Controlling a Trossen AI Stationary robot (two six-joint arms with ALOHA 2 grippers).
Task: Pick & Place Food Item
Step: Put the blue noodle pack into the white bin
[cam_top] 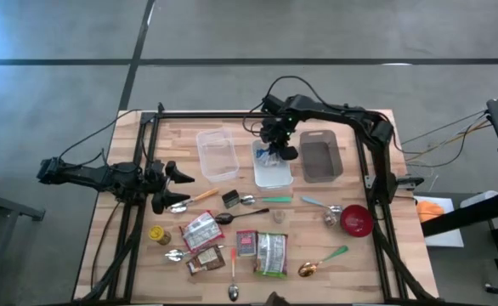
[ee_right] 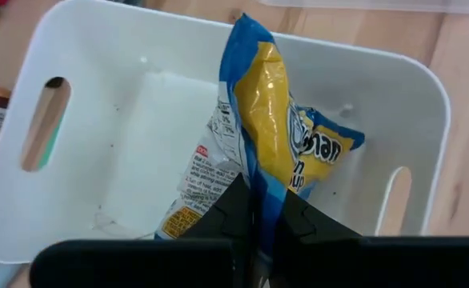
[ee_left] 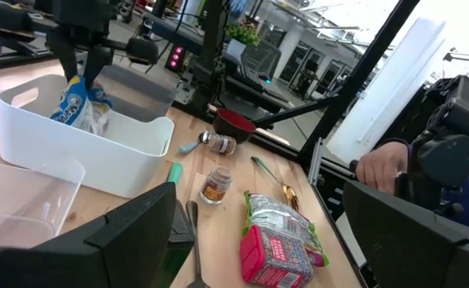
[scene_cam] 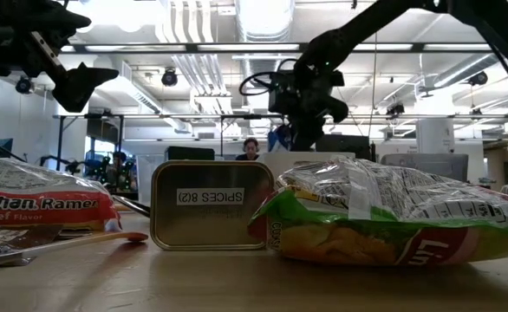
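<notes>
Over the white bin (cam_top: 273, 174), right gripper (ee_right: 258, 210) jaws clamped on the snack bag (ee_right: 274, 128), clear of the walls; left gripper (cam_top: 171, 189) jaws apart above cluttered worktop (cam_top: 368, 255).

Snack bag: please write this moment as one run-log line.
right pincer: shut on snack bag | bag: over white bin | left pincer: open, waiting at table's left edge

My right gripper (cam_top: 271, 155), on the dark six-joint right arm (cam_top: 334, 115), is extended across the far side of the table with its wrist pointed downward. Its two dark fingers (ee_right: 254, 212) are pressed closed, pinching a packet. My left gripper (cam_top: 166, 187) sits at the table's left edge, arm stretched level, fingers (ee_left: 130, 232) spread wide, holding nothing.
</notes>
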